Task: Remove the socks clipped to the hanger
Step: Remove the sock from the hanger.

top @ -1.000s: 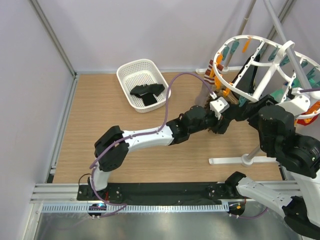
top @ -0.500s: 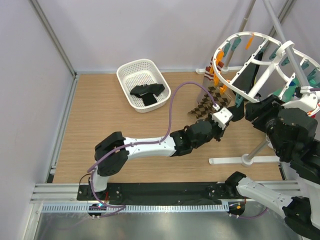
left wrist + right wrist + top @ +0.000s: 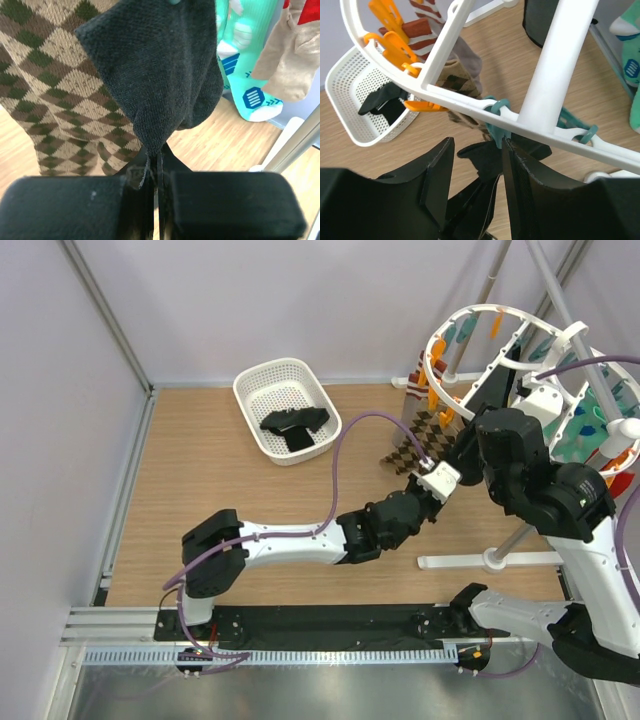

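Note:
My left gripper (image 3: 156, 162) is shut on the bottom tip of a black sock (image 3: 155, 70) that hangs from the white hanger (image 3: 497, 313). A brown-and-cream diamond-checked sock (image 3: 45, 100) hangs to its left, with a teal sock (image 3: 245, 60) and a beige sock (image 3: 295, 60) to its right. My right gripper (image 3: 477, 145) is open just under the hanger rib (image 3: 470, 102). A teal peg (image 3: 496, 131) sits between its jaws, against the right finger (image 3: 520, 170). That peg holds the black sock (image 3: 487, 155). From above, my left gripper (image 3: 440, 480) sits below the hanger's left rim.
A white perforated basket (image 3: 262, 375) at the back left holds a black sock (image 3: 293, 425). The hanger's grey pole (image 3: 555, 65) rises next to my right gripper, and its stand base (image 3: 490, 560) lies on the wooden table. Orange pegs (image 3: 395, 35) dangle from the rim.
My right arm has swung left to the hanger's rim, its jaws now around the teal peg. My left arm has stayed by the hanger with the sock tip.

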Tool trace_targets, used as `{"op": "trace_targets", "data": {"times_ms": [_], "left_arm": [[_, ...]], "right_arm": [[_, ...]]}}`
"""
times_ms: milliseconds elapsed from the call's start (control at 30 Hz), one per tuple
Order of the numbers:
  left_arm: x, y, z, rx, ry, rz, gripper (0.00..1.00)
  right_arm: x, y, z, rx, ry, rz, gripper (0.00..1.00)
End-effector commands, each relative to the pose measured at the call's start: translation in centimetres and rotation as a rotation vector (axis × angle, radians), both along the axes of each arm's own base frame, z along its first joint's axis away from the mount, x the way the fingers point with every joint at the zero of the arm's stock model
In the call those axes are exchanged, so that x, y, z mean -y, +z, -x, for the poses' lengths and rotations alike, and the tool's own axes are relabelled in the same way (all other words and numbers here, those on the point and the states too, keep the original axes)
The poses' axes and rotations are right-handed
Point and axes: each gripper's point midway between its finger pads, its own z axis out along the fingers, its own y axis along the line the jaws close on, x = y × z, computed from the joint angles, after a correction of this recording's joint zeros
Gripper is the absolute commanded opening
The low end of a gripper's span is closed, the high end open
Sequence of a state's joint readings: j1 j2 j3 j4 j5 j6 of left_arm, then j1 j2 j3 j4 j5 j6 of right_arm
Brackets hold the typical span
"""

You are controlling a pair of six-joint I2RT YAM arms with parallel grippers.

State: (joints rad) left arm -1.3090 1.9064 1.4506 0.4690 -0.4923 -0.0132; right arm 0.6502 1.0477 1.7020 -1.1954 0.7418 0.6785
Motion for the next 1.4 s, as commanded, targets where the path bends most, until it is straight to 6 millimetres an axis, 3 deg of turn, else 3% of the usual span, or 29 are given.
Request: {"op": "trace_targets", "data": {"times_ms": [0,233,500,800,967,1333,1367], "left_arm": [[-0.8,5.3,0.3,0.083,0.084,0.104,0.0],[-0.6,5.8,1.8,0.177,0.159,0.06,0.0],[-0.1,5.8,2.0,0.188,0.167,0.04,0.0],[0.8,4.1,2.4,0.069,0.059,0.035,0.0],[-0.3,4.6,3.4,-0.037,-0.04,0.106,0.0],[-0.5,4.2,2.7,-0.036,0.009,0.111,0.0],[-0.6,4.2,2.5,-0.033,0.021,0.11,0.0]], "right_arm": [[2.2,1.3,0.4,0.043,-0.105,0.008,0.49],[3.4,1.0,0.5,0.055,-0.168,0.037,0.5],[2.9,0.9,-0.2,0.056,-0.171,0.045,0.54],[3.5,0.5,-0.3,0.058,-0.199,0.079,0.5],[2.9,0.5,-0.3,0.102,-0.147,0.04,0.51],[3.2,0.8,0.3,0.037,-0.173,0.05,0.51],[3.6,2.0,0.7,0.049,-0.185,0.035,0.5]]}}
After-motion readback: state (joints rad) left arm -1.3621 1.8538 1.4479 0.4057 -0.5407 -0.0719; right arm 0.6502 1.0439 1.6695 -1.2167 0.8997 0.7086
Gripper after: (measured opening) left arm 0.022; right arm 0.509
